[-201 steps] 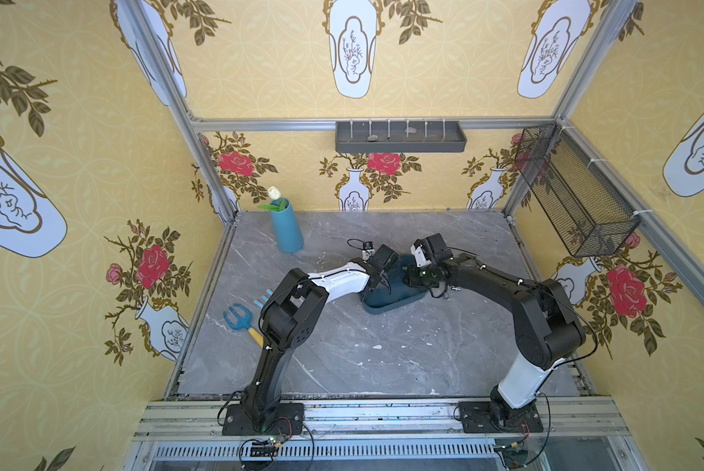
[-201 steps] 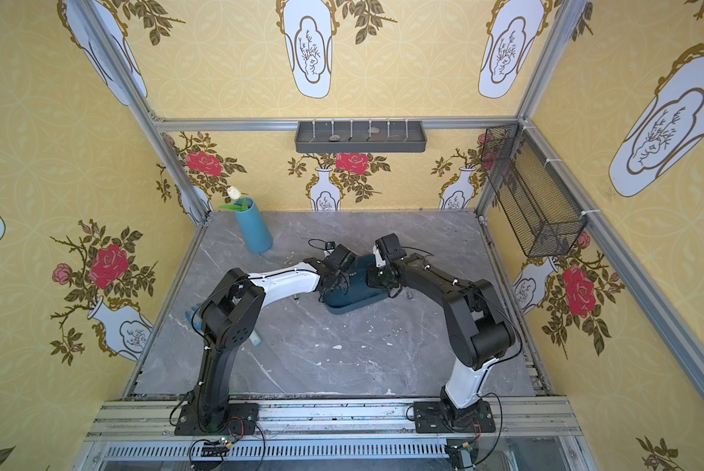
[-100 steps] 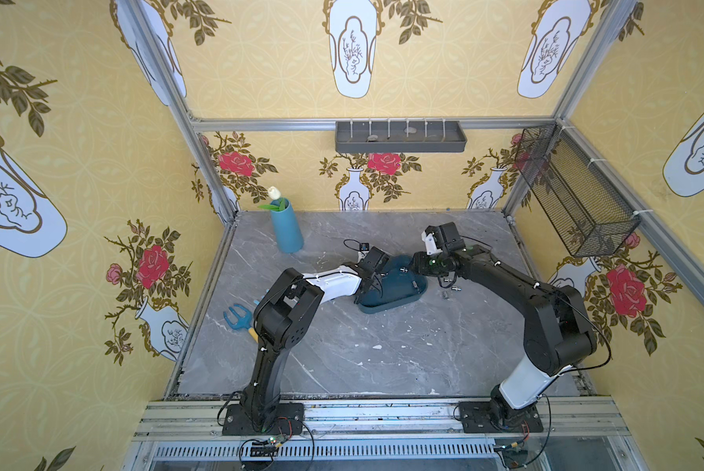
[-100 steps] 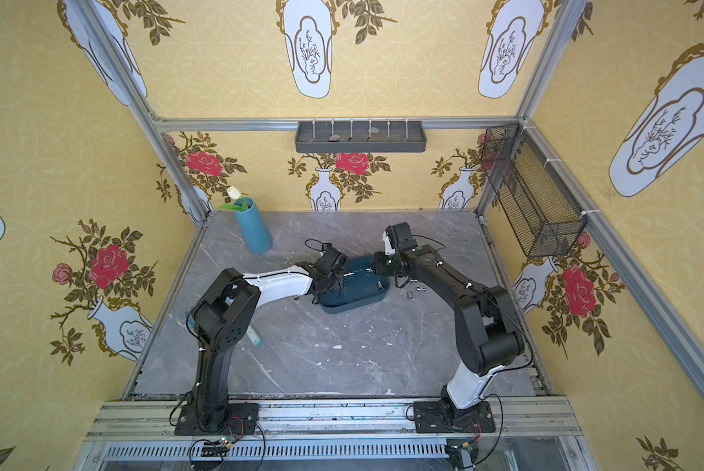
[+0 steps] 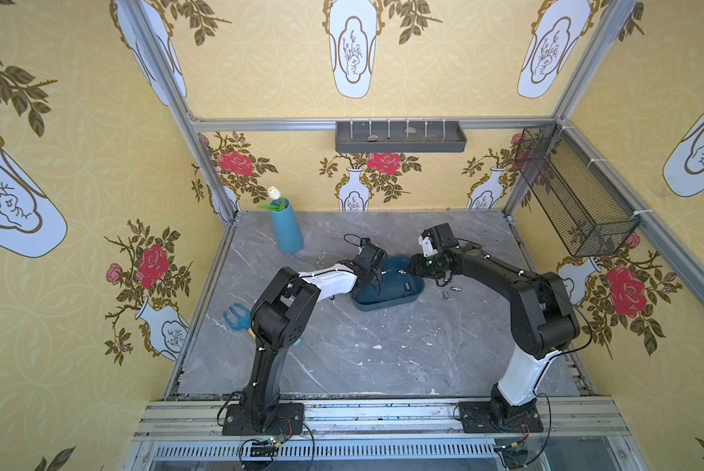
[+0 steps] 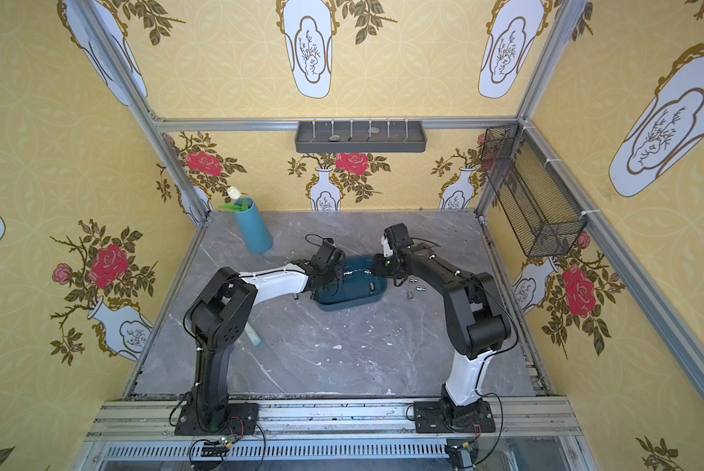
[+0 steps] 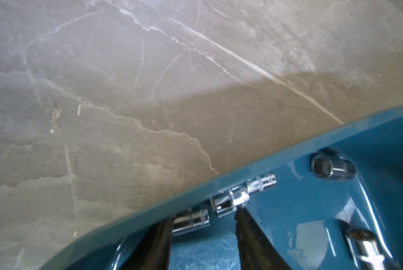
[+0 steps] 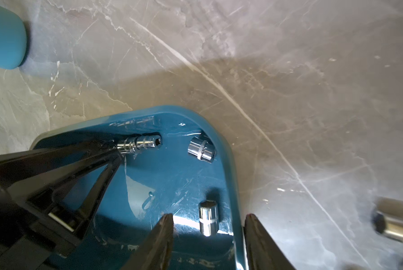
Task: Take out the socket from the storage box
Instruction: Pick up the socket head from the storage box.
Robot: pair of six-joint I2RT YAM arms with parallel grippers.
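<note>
dark teal storage box (image 5: 387, 299) holds chrome sockets (image 8: 202, 148); grey marble-veined surface (image 5: 362, 346); light blue vase (image 5: 287, 228); yellow walls (image 5: 260, 73) with red roses.

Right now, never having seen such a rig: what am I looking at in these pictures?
Two black-and-white robot arms, left and right, reach over a grey marble tabletop. Two pictures look down from overhead; two come from cameras on the wrists. Between the arms sits a dark teal plastic tub holding chrome sockets; a few more lie outside it, beside the right arm. The right jaws are open, gripping nothing. The left jaws are at a socket by the tub wall; grip unclear.
</note>
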